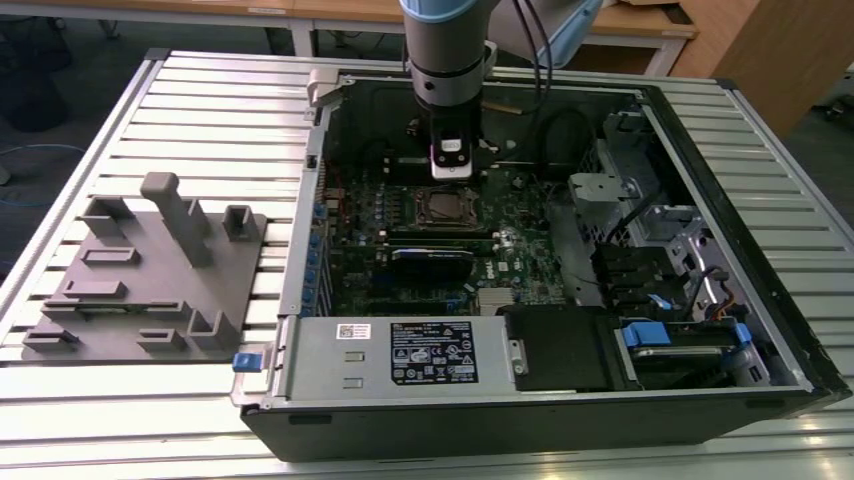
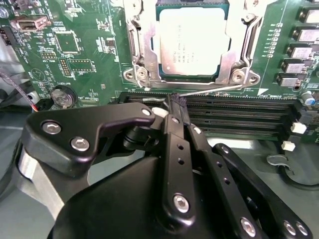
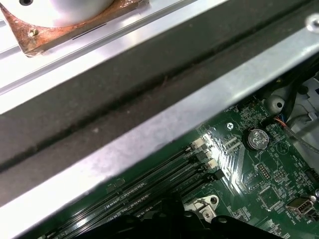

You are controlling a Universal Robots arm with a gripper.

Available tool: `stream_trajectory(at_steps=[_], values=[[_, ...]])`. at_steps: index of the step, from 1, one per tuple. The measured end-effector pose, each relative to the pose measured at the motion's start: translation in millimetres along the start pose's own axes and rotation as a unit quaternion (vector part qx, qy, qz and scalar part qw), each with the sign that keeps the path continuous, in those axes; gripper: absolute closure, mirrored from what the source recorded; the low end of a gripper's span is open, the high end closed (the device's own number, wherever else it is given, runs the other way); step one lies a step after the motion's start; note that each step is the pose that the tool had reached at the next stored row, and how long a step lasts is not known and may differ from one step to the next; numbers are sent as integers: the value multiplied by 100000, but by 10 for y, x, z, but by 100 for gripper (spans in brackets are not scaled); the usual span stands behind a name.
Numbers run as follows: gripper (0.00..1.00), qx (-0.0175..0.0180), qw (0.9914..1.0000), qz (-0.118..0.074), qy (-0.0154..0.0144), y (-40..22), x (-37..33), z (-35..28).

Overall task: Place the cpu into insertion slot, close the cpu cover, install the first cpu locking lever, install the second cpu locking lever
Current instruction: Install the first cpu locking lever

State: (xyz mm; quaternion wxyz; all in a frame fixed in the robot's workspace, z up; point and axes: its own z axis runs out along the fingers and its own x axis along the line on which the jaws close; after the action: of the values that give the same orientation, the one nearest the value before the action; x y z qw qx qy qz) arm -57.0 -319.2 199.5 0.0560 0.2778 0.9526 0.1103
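Note:
The cpu, a silver-grey square, lies flat in the insertion slot on the green motherboard. The cpu cover, a silver frame, lies down around the chip's edges. A thin silver locking lever runs along the socket's side that faces the memory slots. My gripper is shut, and its black fingertips sit at the free end of that lever; I cannot tell whether they pinch it. In the exterior view the gripper hangs just behind the socket, inside the open computer case.
Long black memory slots lie directly under the fingers. A coin battery sits nearby on the board. The case's metal rim passes close behind the arm. A grey power supply and drive bays fill the case front. A grey fixture block stands outside.

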Motion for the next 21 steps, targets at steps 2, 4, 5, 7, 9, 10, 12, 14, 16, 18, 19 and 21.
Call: stream_trajectory(at_steps=[2, 4, 5, 7, 9, 10, 12, 14, 16, 18, 19, 21], values=[[89, 16, 100000, -123, -35, 1, 1, 3], [89, -10, 100000, -304, -32, 3, 3, 6], [89, -21, 99999, -366, -29, 5, 5, 8], [89, -26, 99999, -452, -29, 10, 10, 10], [89, -45, 99999, -516, -44, 20, 18, 13], [89, -54, 99999, -533, -54, 21, 20, 14], [89, -14, 99998, -565, -135, 21, 21, 15], [89, 42, 99998, -583, -180, 20, 20, 14], [89, 71, 99998, -592, -200, 14, 16, 14], [89, 119, 99998, -603, -235, 8, 13, 13], [89, 146, 99998, -604, -252, 7, 12, 13], [89, 161, 99998, -609, -267, 6, 11, 14]])
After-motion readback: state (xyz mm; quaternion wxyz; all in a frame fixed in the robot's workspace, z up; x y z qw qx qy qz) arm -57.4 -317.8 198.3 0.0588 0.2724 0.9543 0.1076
